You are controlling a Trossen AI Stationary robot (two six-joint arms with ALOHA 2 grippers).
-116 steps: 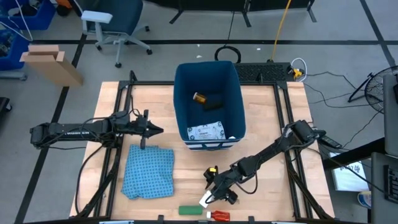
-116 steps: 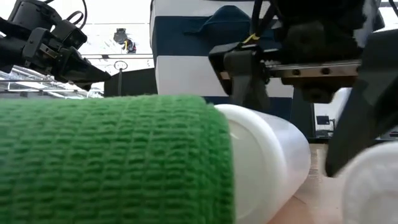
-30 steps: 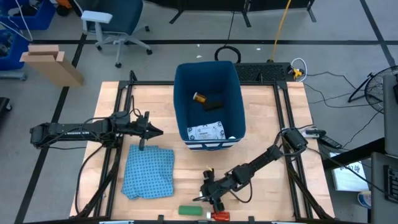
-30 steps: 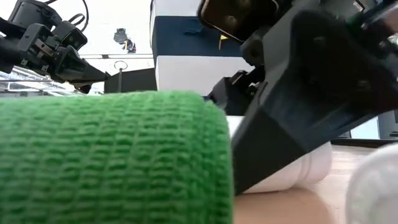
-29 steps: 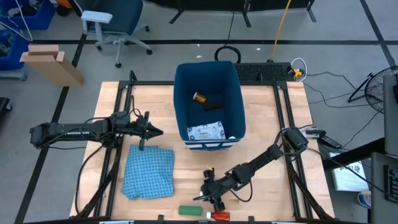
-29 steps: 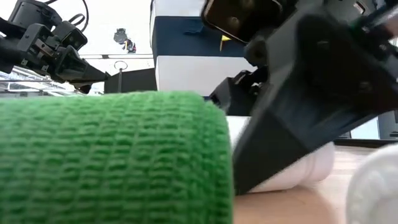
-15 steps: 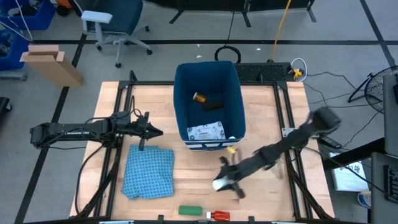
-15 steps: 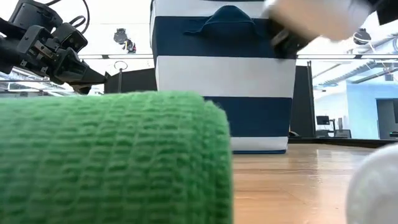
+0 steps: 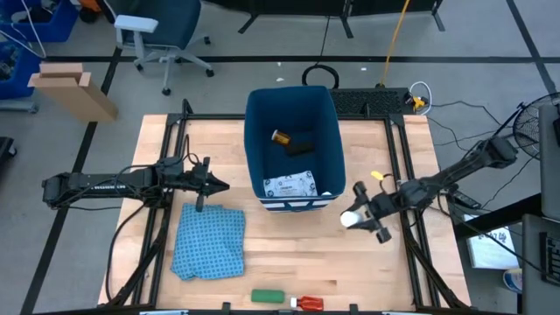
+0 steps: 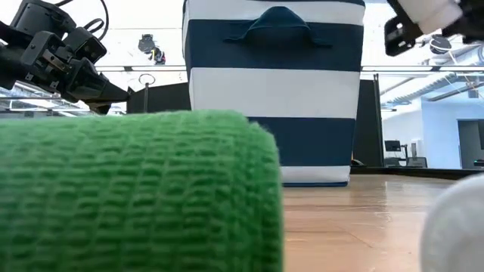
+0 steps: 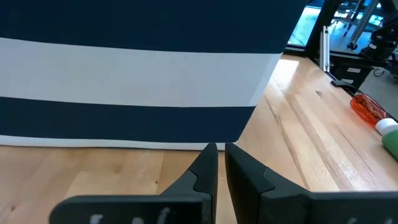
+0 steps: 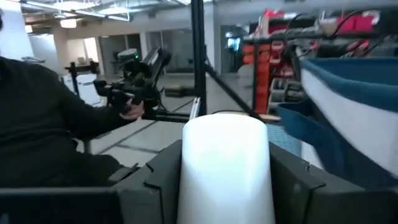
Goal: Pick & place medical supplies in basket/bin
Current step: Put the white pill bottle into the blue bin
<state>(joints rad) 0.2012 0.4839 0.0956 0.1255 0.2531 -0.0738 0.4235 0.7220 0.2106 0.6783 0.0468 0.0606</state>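
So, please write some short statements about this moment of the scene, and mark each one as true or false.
1. The right claw holds a white cylindrical roll. True.
2. The white roll already lies inside the deep dark blue striped bin. False: it is held beside the bin, outside its right wall.
3. The green wrapped roll lies on the wooden table near its front edge. True.
4. The left claw grips the blue patterned cloth. False: it is shut on nothing, and the cloth lies flat on the table.
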